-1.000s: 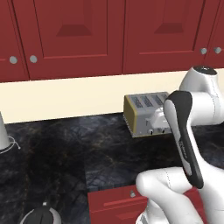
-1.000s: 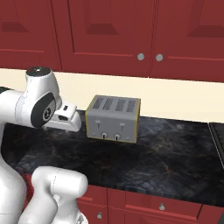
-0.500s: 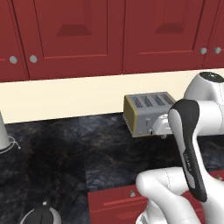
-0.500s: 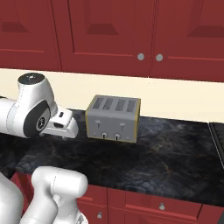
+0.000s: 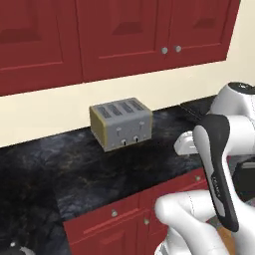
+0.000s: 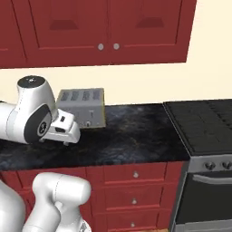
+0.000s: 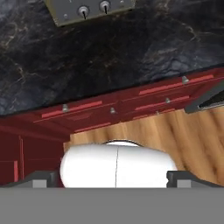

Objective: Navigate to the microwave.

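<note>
both base views look forward and down from behind the arm at the dark marble counter (image 5: pixel 99 169) under red wall cabinets (image 6: pixel 104 27); they share the toaster (image 5: pixel 121 123), seen from left and from right. the right base view also takes in the stove (image 6: pixel 204 127) at the counter's right end. the hand view looks steeply down past the counter's front edge onto drawers (image 7: pixel 87 111) and wood floor (image 7: pixel 175 135).

A toaster (image 5: pixel 121 123) stands on the dark counter (image 5: pixel 74 169), under red cabinets (image 5: pixel 124 35); a stove (image 6: pixel 204 122) adjoins the counter's right end.
</note>
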Controlling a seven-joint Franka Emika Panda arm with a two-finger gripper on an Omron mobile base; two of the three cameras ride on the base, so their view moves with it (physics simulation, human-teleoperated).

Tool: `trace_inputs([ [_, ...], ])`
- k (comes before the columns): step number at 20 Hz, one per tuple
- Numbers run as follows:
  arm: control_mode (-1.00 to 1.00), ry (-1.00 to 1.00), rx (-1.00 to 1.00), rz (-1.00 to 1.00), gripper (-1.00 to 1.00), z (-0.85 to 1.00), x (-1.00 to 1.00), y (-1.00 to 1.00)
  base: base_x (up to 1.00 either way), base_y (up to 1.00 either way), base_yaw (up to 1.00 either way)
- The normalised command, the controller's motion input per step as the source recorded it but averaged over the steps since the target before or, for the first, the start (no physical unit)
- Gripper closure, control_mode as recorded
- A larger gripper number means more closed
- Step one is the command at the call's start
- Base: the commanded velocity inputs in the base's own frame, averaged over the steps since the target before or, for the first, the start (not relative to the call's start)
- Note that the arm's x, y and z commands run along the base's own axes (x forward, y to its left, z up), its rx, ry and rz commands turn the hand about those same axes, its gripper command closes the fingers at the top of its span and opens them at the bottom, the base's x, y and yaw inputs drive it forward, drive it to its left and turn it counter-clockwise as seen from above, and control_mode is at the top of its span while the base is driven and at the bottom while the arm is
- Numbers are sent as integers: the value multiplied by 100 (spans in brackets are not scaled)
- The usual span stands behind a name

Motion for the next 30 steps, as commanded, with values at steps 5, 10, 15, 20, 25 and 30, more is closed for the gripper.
trace_inputs([
  [5,100,0,0,0,-100,0,0,0,0,-35,-82],
  [10,100,0,0,0,-100,0,0,0,0,-29,-82],
  [15,100,0,0,0,-100,0,0,0,6,-27,-79],
  [20,100,0,0,0,-100,0,0,0,18,-24,-75],
  [25,100,0,0,0,-100,0,0,0,20,-18,-74],
  [30,100,0,0,0,-100,0,0,0,15,-12,-77],
])
